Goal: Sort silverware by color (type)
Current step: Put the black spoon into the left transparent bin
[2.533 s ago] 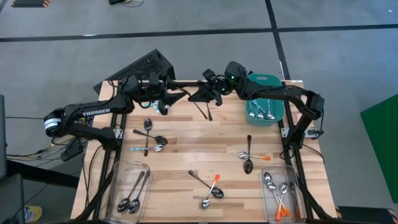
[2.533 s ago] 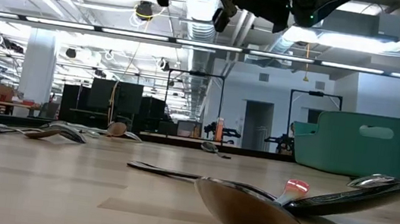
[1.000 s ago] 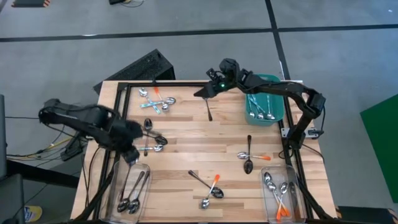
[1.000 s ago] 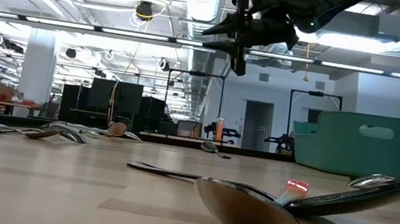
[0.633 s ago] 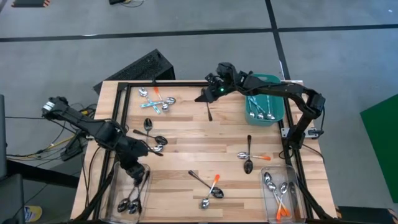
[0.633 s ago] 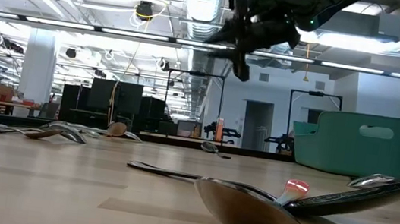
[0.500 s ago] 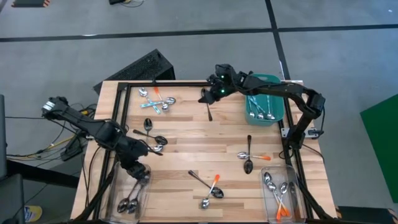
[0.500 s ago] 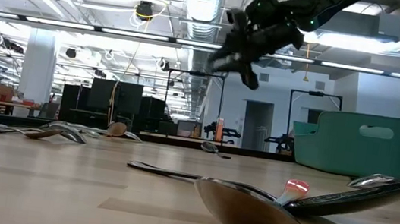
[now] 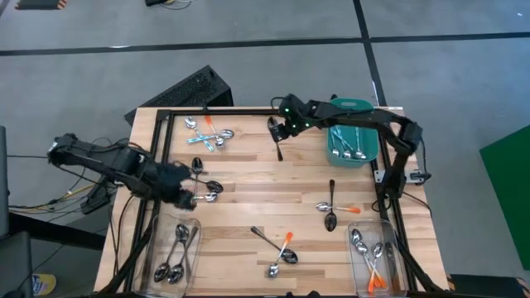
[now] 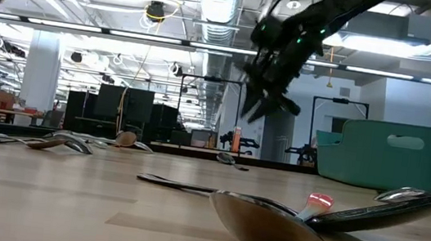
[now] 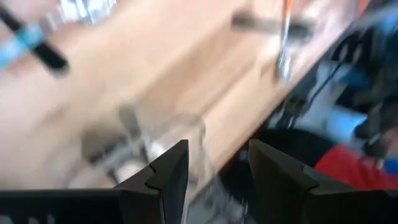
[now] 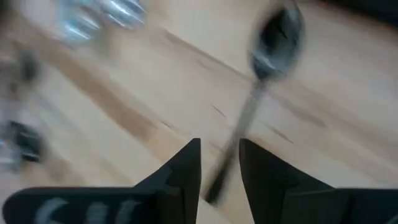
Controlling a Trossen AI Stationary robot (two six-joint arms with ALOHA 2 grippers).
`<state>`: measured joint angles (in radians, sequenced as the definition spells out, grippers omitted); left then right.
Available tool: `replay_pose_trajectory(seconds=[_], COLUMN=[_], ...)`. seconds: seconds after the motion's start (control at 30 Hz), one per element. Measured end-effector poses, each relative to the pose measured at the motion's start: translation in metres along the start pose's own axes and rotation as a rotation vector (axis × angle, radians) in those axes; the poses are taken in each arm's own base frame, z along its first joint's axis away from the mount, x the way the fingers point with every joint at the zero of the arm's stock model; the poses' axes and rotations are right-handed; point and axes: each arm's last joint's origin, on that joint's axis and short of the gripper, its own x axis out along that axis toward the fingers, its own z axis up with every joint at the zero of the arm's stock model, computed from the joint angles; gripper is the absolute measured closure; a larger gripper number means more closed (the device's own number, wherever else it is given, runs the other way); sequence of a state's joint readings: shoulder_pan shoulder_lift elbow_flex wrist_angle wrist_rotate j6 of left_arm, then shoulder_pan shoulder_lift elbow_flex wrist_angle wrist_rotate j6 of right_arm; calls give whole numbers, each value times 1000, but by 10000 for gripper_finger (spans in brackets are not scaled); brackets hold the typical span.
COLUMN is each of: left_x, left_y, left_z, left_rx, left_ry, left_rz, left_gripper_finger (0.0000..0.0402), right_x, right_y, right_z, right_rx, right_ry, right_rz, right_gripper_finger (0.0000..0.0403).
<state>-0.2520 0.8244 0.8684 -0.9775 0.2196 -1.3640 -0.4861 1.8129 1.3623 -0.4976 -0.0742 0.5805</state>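
Note:
Small spoons lie in groups on the wooden table: one at the far left (image 9: 207, 132), one at mid left (image 9: 204, 184), one at centre right (image 9: 331, 209) and one near the front (image 9: 278, 248). A plain dark metal spoon (image 9: 277, 147) lies alone at the far middle. My right gripper (image 9: 276, 130) hangs open above it, pointing down; in the right wrist view the spoon (image 12: 273, 34) runs toward the gap between the fingers (image 12: 219, 162). The low view shows this gripper (image 10: 260, 109) well above the table. My left gripper (image 9: 189, 197) is open and empty (image 11: 217, 165), beside the mid-left spoons.
A clear bin (image 9: 162, 240) at the near left holds plain spoons. Another clear bin (image 9: 389, 257) at the near right holds orange-handled ones. The teal tub (image 9: 352, 106) at the far right holds blue-handled spoons. Bare wood lies across the table's middle.
My left gripper swung toward the near edge over the left clear bin, then drew back toward the far side to the mid-left spoons. My right gripper came down and a little to the right, tipping its fingers downward over the lone dark spoon.

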Motion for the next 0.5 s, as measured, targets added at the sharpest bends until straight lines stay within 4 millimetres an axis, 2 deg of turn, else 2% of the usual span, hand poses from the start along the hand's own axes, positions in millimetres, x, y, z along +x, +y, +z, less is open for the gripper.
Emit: replay_pose_trajectory(seconds=[0.23, 0.5], left_x=[-21, -19], left_y=[11, 11], left_z=[17, 26], left_rx=[-32, 17], left_ry=[-263, -348], left_rz=[-46, 15], left_gripper_finger=[247, 247], right_x=[36, 81], right_y=[-1, -3], right_z=[20, 30], right_rx=[-12, -2], right_ry=[204, 396], right_rz=[-160, -279], right_gripper_finger=[283, 283])
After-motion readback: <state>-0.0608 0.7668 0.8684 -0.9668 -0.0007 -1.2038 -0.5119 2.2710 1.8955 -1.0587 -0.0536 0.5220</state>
